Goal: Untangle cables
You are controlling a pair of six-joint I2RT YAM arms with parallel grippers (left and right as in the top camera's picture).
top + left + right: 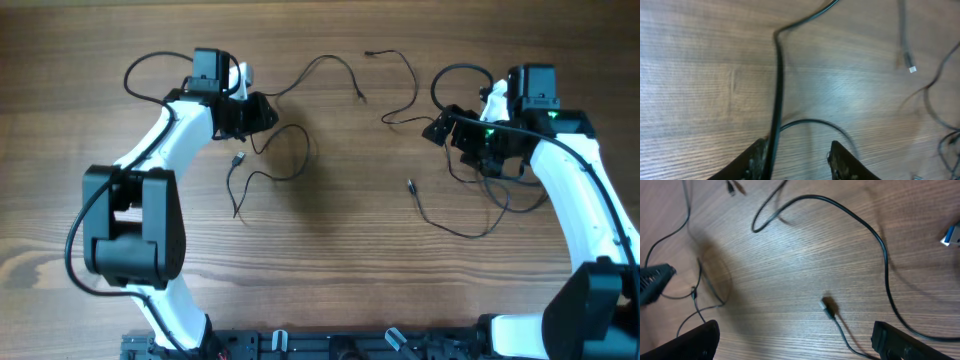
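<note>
Several thin black cables lie on the wooden table. One cable [325, 62] runs from my left gripper [266, 112] up and right to a plug. A looped cable [292, 152] with a silvery plug [238, 160] lies just below that gripper. In the left wrist view the gripper [797, 155] is open, and a cable [777, 85] runs between the fingers against the left one. My right gripper [438, 128] is open wide in the right wrist view [796, 327]. A cable plug [829, 307] lies on the table between its fingers. Another cable [405, 80] curves near it.
A cable with a plug [410, 185] loops across the table below the right arm [575, 180]. Thicker arm wires [150, 65] arc beside both wrists. The left arm base [130, 230] stands at the left. A dark rail [330, 345] runs along the front edge.
</note>
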